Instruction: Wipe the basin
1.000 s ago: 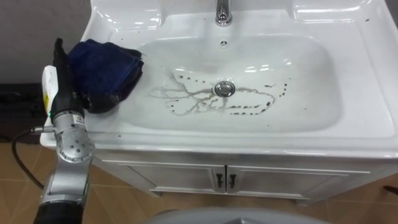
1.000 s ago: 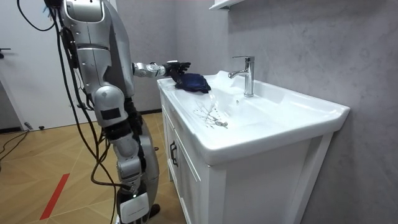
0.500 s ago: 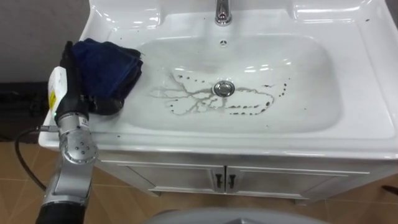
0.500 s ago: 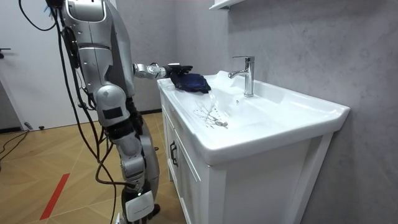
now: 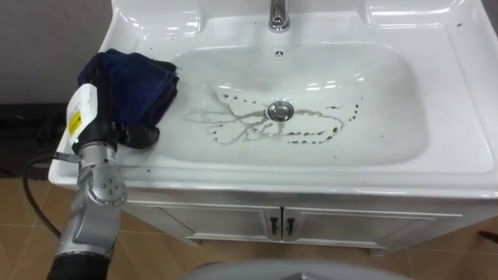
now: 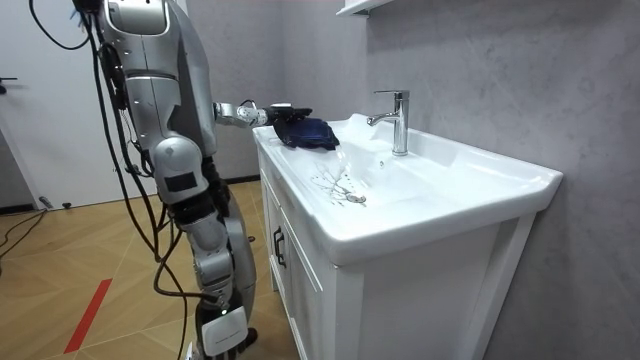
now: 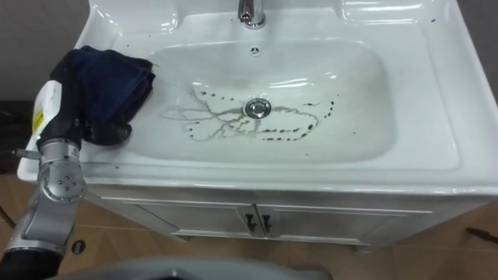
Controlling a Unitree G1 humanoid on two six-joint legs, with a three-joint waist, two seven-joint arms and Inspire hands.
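Moved: left hand [image 5: 109, 128] slid sideways, closer onto the blue cloth [image 5: 136, 78].
Hand: fingers dark against the cloth, cannot tell its hold.
Cloth: on the basin [image 5: 311, 175], left rim.

White rectangular ceramic basin [image 5: 389, 117], seen from its front. Round metal drain [image 5: 280, 110] at the bowl's centre. Chrome metal tap [image 5: 278, 14] on the rear ledge at 12 o'clock. Dark-blue folded cloth [image 5: 136, 82] on the rim at 10 o'clock. Left hand [image 5: 117, 131] against the cloth's 7 o'clock edge. White two-door cabinet [image 5: 233, 222] beneath, at 6 o'clock.
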